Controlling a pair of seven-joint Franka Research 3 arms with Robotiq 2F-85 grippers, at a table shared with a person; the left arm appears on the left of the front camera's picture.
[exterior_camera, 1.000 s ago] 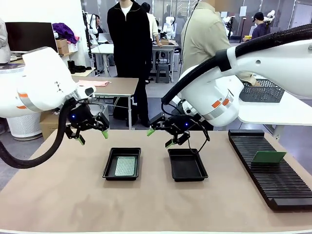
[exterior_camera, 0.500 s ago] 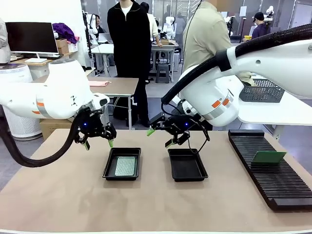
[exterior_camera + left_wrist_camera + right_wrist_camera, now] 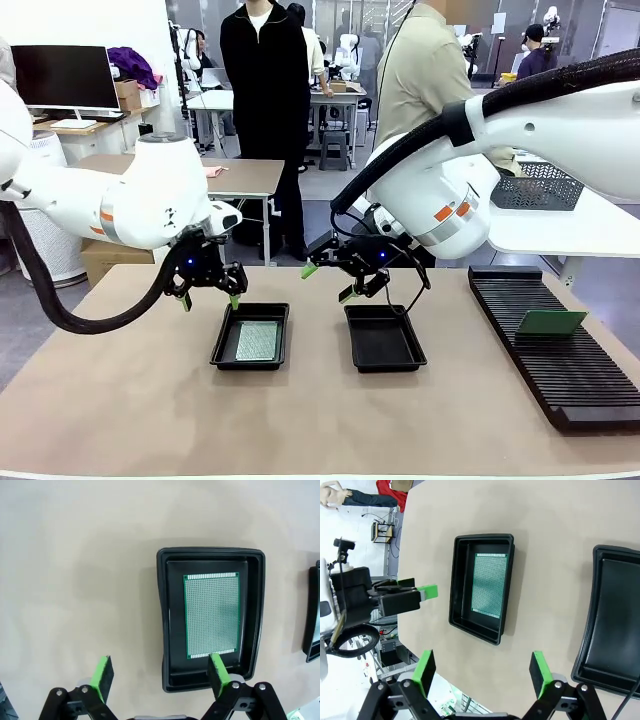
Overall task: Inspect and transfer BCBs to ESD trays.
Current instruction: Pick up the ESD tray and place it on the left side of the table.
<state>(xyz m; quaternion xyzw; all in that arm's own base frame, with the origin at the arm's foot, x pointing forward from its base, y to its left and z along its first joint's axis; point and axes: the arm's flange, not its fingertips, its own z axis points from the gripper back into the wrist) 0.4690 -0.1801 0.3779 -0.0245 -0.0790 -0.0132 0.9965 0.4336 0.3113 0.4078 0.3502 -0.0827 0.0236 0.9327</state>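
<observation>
Two black ESD trays lie side by side mid-table. The left tray [image 3: 221,346] holds a green BCB [image 3: 257,341] flat on its floor; the right tray [image 3: 384,342] is bare. A second BCB [image 3: 551,321] stands in the rack. My left gripper [image 3: 208,299] hovers open just above the left tray's far-left corner. In the left wrist view the tray [image 3: 163,630] and its board [image 3: 212,614] lie below the open left gripper [image 3: 161,676]. My right gripper [image 3: 328,282] hangs open above the right tray's far edge. Below the right gripper [image 3: 482,672] are both trays [image 3: 456,595] [image 3: 615,630] and the board [image 3: 490,582].
A long black slotted rack [image 3: 565,370] runs along the table's right side. A grey mesh basket [image 3: 540,188] sits on a white surface behind it. Two people [image 3: 268,100] [image 3: 420,80] stand beyond the far edge. Bare tabletop lies in front of the trays.
My left arm has swung right and slightly down, bringing its open gripper over the left tray's corner. The right arm, trays and boards have not moved.
</observation>
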